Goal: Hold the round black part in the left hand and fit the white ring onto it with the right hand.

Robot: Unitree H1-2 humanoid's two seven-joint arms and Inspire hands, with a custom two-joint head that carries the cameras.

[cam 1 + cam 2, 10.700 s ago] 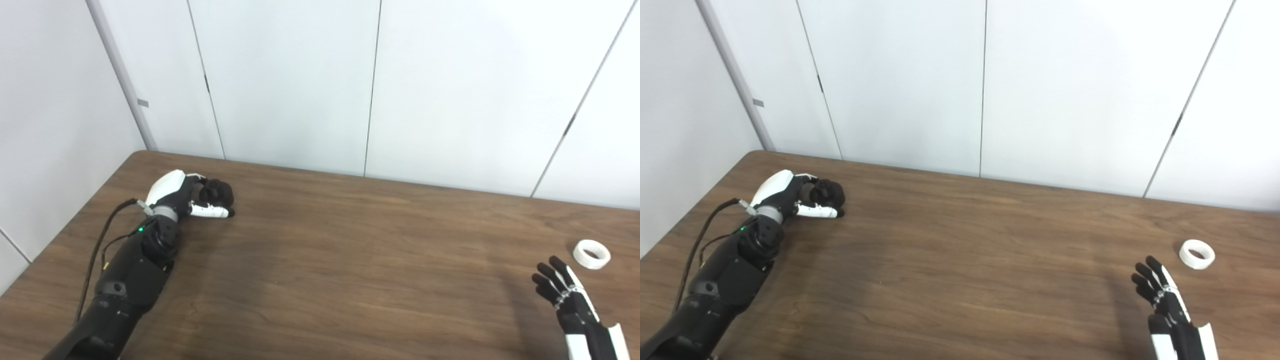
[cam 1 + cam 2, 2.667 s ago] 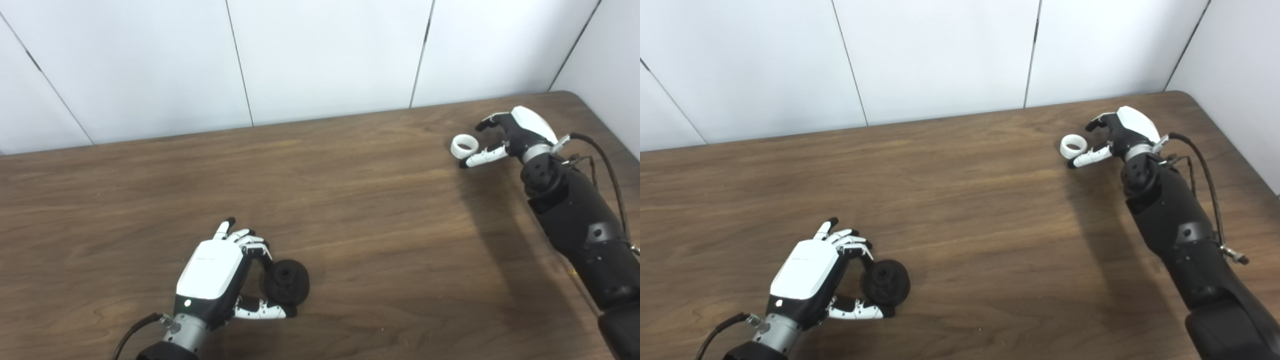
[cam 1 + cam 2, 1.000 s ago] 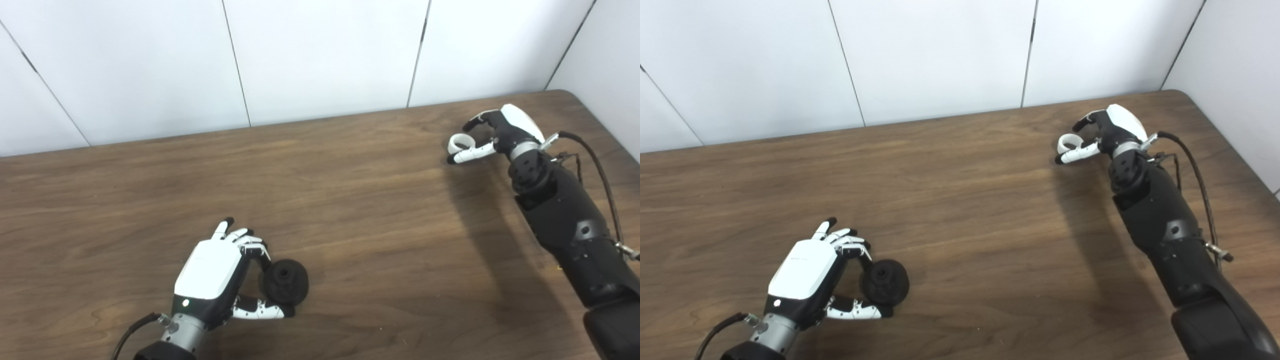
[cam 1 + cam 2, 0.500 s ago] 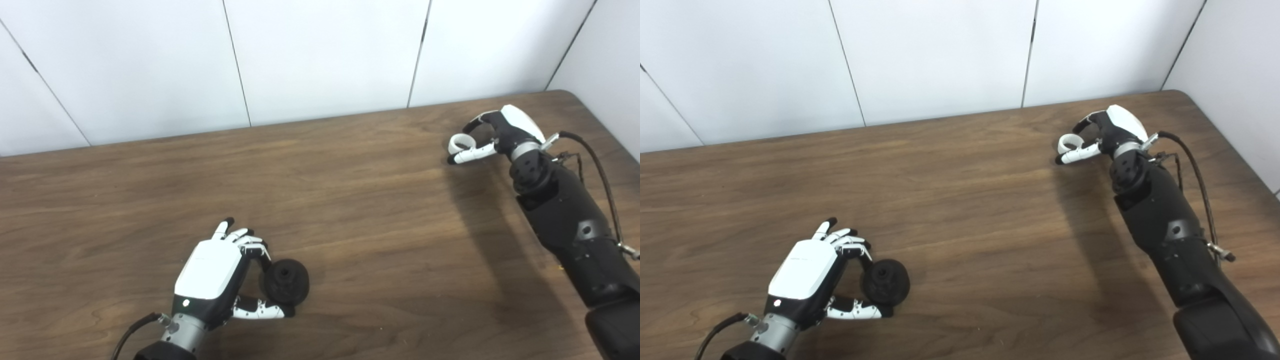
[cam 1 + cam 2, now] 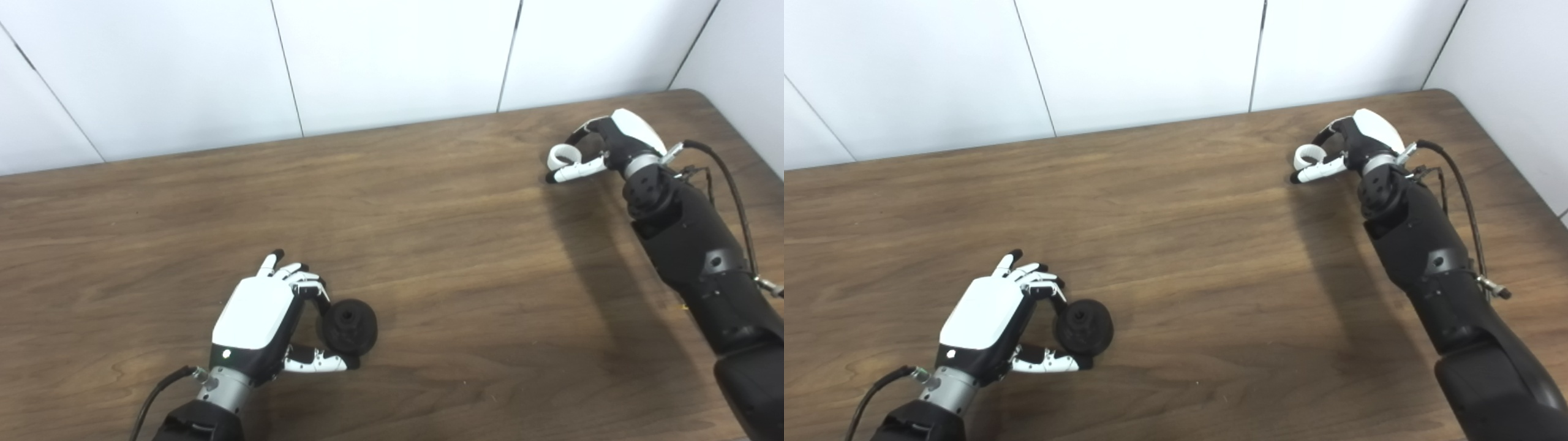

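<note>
1. A brown wooden table (image 5: 429, 233) fills the view, with white wall panels behind it. Two robot arms come in from the bottom edge.

2. The left hand (image 5: 260, 321) sits at about 7 o'clock in the view, low on the table. Its fingers and thumb are curled around the black part (image 5: 349, 326), a round disc with a small hub and centre hole that faces up and toward the middle of the table. The hold looks the same as half a second ago; the part has not shifted in the hand.

3. The right hand (image 5: 603, 153) is far off at about 2 o'clock, near the back right corner of the table. The ring (image 5: 563, 155) is pinched between its thumb and curled fingers, lying nearly flat.

4. What has changed: about three seconds ago the ring lay flat on the table just beyond the open fingertips. One second ago the fingers had closed on it. Now it is still nearly flat in the pinch, and appears to be touching the wood, though the contact point is too small to be sure.

5. The whole picture has also slid a little, so the head camera has moved; the hands themselves have barely travelled.

6. Meaning for the task: both pieces now seem to be in hand, so the grasping stage looks done. They are well apart. The remaining work is likely to bring the ring across toward 7 o'clock and seat it on the part.
</note>
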